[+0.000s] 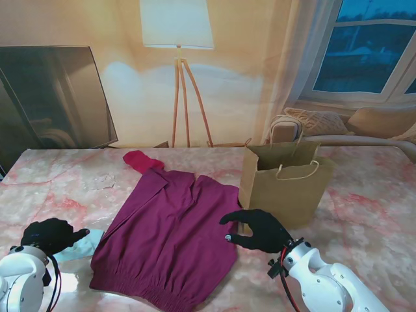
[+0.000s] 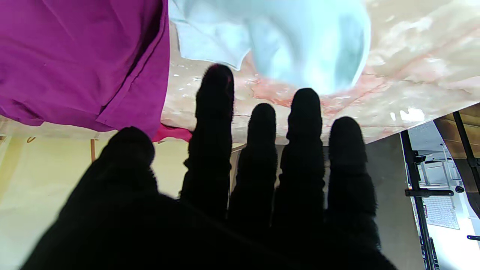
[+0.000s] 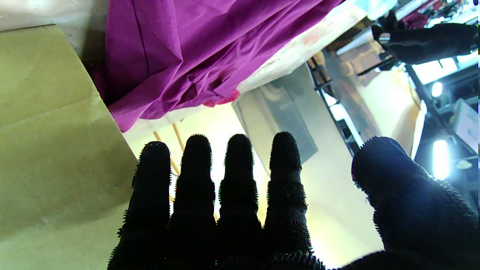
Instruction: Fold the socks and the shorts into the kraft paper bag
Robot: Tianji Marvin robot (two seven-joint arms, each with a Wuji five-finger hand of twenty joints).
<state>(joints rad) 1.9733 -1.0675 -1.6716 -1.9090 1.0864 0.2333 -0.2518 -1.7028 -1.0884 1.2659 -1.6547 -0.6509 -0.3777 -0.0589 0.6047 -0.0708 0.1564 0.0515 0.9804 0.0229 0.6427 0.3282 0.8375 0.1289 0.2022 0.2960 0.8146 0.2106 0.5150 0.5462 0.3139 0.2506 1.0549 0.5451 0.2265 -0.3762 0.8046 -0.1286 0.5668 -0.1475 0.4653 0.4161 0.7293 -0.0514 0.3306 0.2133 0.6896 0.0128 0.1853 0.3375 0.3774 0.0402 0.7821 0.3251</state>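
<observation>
Across the middle of the stand's frame the shorts (image 1: 166,237) lay flat on the counter (image 1: 364,201), soft and limp, probably best pinched at a hem. Right of them stood the bag (image 1: 286,185). Both the left robot hand (image 1: 49,235) and right robot hand (image 1: 259,231) were spread, holding nothing.

Stand view: high, looking down the pink marble table (image 1: 364,208). Wrist views: close, along black-gloved fingers (image 2: 212,123). All share the magenta cloth shorts (image 1: 169,240).
</observation>
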